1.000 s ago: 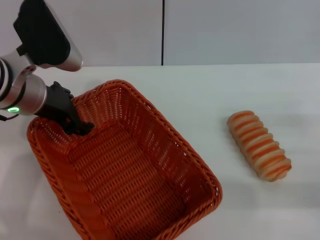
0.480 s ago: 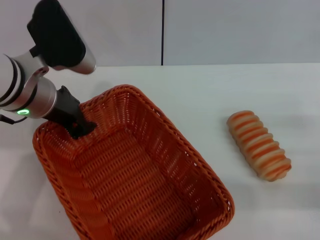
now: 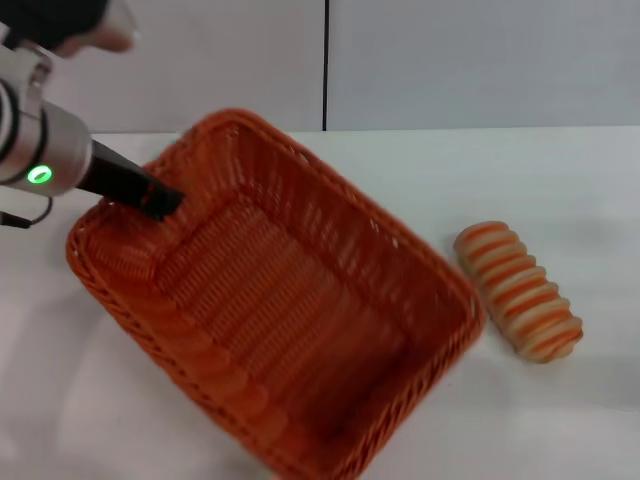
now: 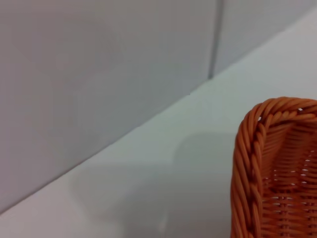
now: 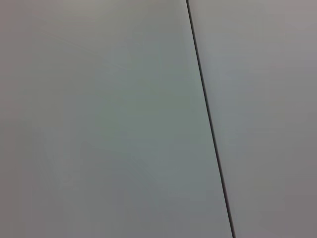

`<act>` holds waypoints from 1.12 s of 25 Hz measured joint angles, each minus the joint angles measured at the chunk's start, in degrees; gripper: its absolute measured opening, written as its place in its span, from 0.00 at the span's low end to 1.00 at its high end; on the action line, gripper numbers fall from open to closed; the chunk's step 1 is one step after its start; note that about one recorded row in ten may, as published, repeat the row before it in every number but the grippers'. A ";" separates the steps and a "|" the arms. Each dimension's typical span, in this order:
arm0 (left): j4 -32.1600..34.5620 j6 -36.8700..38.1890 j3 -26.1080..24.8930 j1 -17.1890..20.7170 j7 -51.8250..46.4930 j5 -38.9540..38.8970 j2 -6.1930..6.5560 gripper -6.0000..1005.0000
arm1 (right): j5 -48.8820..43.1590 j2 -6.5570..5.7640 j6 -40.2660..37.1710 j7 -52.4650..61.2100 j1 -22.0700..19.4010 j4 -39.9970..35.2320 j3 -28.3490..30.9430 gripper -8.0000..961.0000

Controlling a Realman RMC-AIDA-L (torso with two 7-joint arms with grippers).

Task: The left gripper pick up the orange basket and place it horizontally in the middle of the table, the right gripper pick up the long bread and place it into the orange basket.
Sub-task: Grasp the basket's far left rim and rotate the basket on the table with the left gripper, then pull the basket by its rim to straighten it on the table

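The orange basket [image 3: 290,310] lies diagonally across the white table [image 3: 560,190], filling the left and middle of the head view, its outline smeared by motion. My left gripper [image 3: 155,200] is shut on the basket's far-left rim, its black fingers reaching down over the braided edge. In the left wrist view a corner of the orange basket [image 4: 262,158] shows against the table. The long bread [image 3: 517,290], striped orange and cream, lies on the table just right of the basket, apart from it. My right gripper is out of view; its wrist view shows only a wall.
A pale wall with a dark vertical seam [image 3: 326,65] stands behind the table. The seam [image 5: 208,119] also crosses the right wrist view. Bare tabletop stretches to the right of and behind the bread.
The left gripper has swung the basket: its far end rose and turned toward the back, and its near right corner moved right, closer to the bread. The bread has not moved.
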 joint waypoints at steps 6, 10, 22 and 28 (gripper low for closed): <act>0.87 -0.36 -3.96 2.00 -4.46 0.11 0.16 0.22 | 0.00 -0.13 0.95 1.06 0.57 -2.14 0.94 0.62; 1.62 -0.44 -6.34 4.37 -6.45 0.51 0.19 0.21 | -0.27 -0.52 1.38 3.52 0.79 -3.72 1.00 0.62; 9.87 -5.00 -7.18 20.82 -8.44 -9.44 -0.28 0.16 | -1.50 -1.83 5.14 4.46 4.02 -3.15 0.19 0.63; 11.09 -8.43 -3.60 27.70 -8.47 -12.28 -0.14 0.15 | -1.62 -1.39 4.80 4.49 3.68 -3.91 -0.51 0.63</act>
